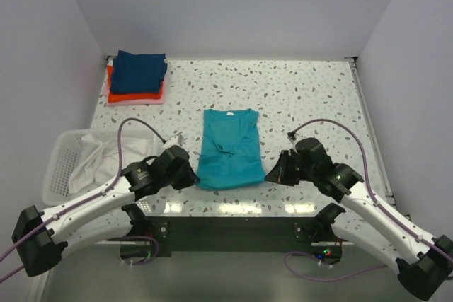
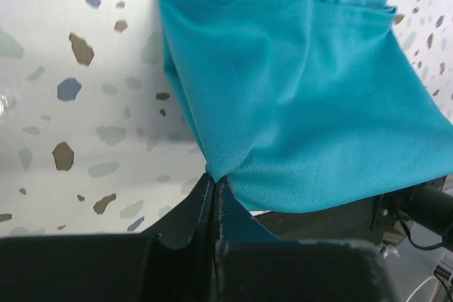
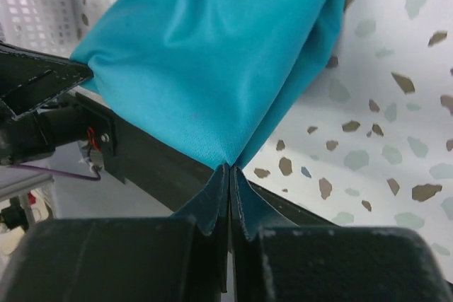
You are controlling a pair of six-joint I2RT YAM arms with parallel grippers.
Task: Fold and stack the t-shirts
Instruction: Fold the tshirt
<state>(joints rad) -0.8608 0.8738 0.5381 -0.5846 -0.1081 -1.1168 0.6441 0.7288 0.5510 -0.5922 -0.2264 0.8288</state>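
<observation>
The speckled surface carries a white slatted basket at its near left, beside the left arm, with white cloth heaped inside. The teal t-shirt lies partly folded at the near middle, collar away from the arms. Well apart, in the far left corner, a navy t-shirt tops an orange-red one and a pink one. The left hand pinches the teal shirt's near left corner and the right hand its near right corner, both lifted slightly.
</observation>
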